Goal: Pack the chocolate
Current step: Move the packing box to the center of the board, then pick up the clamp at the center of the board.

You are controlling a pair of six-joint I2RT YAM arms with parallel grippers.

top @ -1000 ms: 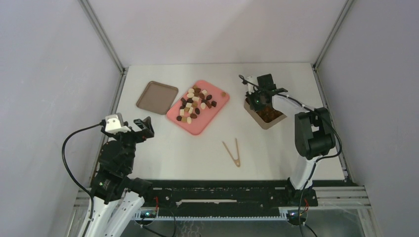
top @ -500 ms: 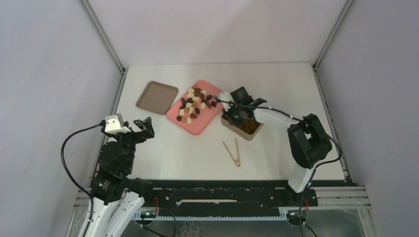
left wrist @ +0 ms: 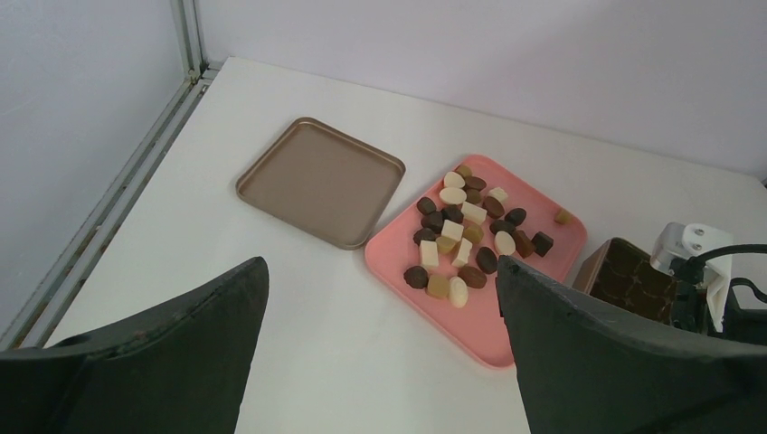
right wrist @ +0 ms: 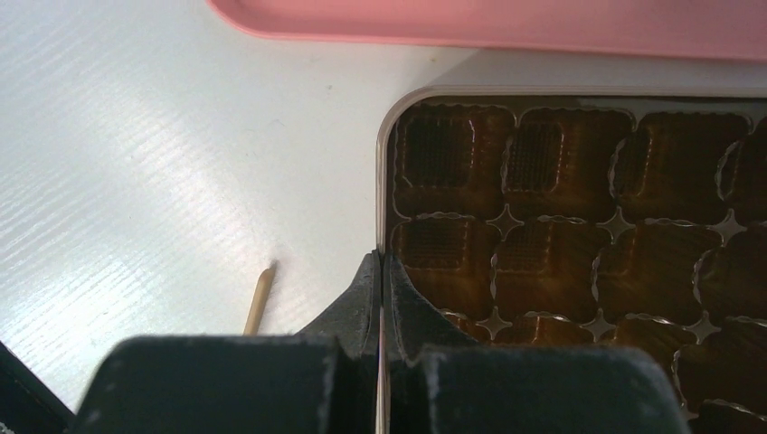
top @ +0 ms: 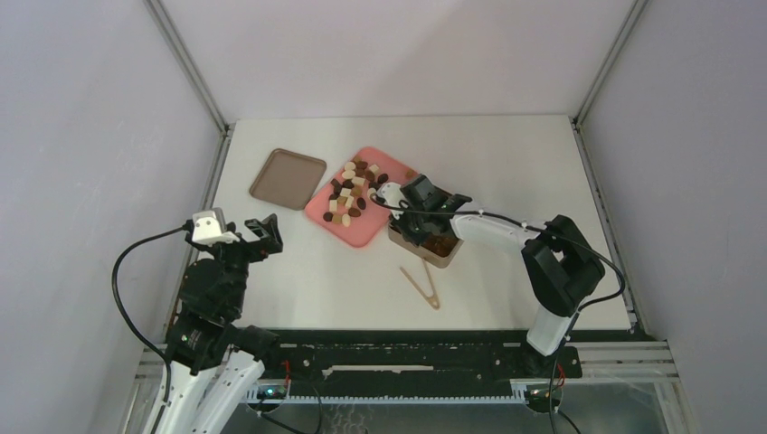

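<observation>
Two units checked: my right end effector (right wrist: 381, 271) pinches the tin (right wrist: 381, 172) wall; left end effector (left wrist: 380, 271) wide, empty. Recommend setting tin level beside tray (left wrist: 470, 325).

Arms (top: 496, 229): blk joints, wht links; dark fingers (left wrist: 163, 353).

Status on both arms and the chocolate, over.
Left gripper open, idle. Right gripper shut on tin rim, beside pink tray. Chocolate on tray; visible tin cells empty. Tongs close by tin.
</observation>
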